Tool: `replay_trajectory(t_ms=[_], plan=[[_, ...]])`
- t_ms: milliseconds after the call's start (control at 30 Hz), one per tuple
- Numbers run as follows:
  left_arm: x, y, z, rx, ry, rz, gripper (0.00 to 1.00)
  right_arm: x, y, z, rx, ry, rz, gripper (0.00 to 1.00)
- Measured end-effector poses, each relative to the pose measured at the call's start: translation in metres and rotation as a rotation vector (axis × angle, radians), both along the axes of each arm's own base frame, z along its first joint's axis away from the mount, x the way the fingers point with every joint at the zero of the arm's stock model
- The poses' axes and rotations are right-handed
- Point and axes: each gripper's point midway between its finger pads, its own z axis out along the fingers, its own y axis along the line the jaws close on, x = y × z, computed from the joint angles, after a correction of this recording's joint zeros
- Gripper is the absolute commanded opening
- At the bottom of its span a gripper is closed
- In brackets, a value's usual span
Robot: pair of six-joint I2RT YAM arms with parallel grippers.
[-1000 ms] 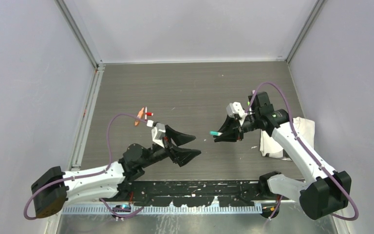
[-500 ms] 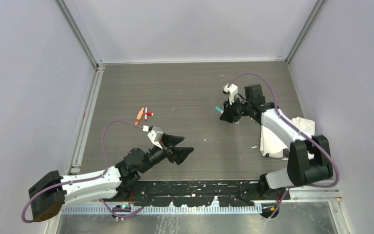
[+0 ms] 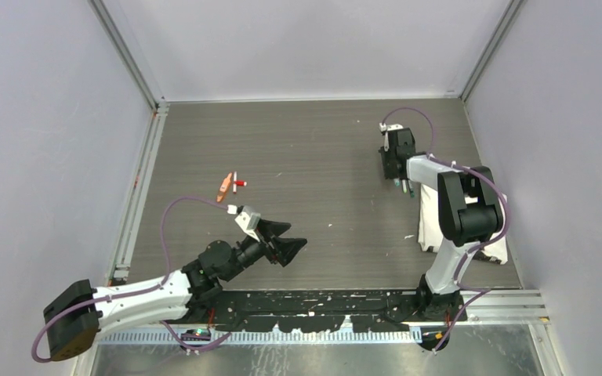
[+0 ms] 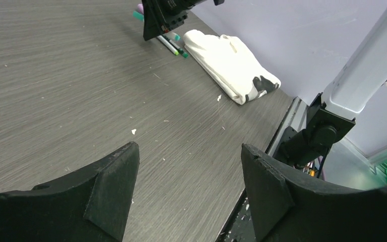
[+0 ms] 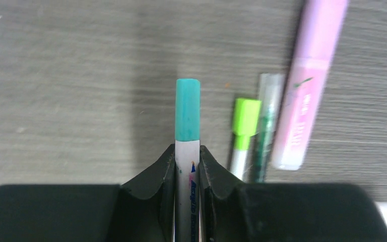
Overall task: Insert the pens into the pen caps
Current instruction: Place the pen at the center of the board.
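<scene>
Right gripper (image 5: pixel 187 154), wrist view: tight on pen (image 5: pixel 187 111)

Pen (image 5: pixel 187 111) in right end effector (image 5: pixel 187 151), loose pens (image 5: pixel 246 117) beside it on table (image 3: pixel 306 141), cloth (image 4: pixel 229 65) nearby

The grey tabletop (image 3: pixel 306 141) is matt and wood-grained. The folded white cloth (image 4: pixel 229 63) on the right looks soft. The white pen with teal cap (image 5: pixel 187 108) is smooth plastic. The black fingers (image 4: pixel 113 186) of the left gripper (image 4: pixel 189 151) are matt plastic.
</scene>
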Motion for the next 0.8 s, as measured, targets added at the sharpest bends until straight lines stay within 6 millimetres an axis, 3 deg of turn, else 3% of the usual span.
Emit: replay_trajectory(t_ms=[33, 100, 333, 433, 567, 633, 733, 800], plan=[[0.000, 0.000, 0.001, -0.002, 0.000, 0.000, 0.74, 0.006, -0.005, 0.002, -0.012, -0.010, -0.022, 0.39], [0.000, 0.001, 0.002, -0.006, -0.001, 0.001, 0.75, 0.012, -0.015, 0.005, -0.021, -0.020, -0.058, 0.47], [0.000, 0.002, -0.002, 0.006, 0.009, 0.008, 0.75, 0.009, -0.043, 0.008, -0.004, -0.004, -0.125, 0.53], [0.000, 0.002, -0.006, 0.032, 0.021, 0.007, 0.76, 0.007, -0.038, 0.023, 0.038, -0.019, -0.096, 0.56], [0.006, -0.002, 0.003, 0.082, 0.034, 0.012, 0.78, -0.003, -0.013, 0.076, 0.125, -0.088, 0.053, 0.62], [0.015, -0.004, 0.017, 0.093, 0.038, 0.019, 0.78, -0.013, 0.000, 0.109, 0.165, -0.130, 0.141, 0.74], [0.047, 0.008, 0.042, 0.089, 0.050, 0.083, 0.82, -0.029, 0.020, 0.167, 0.245, -0.231, 0.250, 0.98], [0.068, 0.021, 0.052, 0.093, 0.068, 0.129, 0.82, -0.044, 0.036, 0.209, 0.336, -0.314, 0.322, 1.00]])
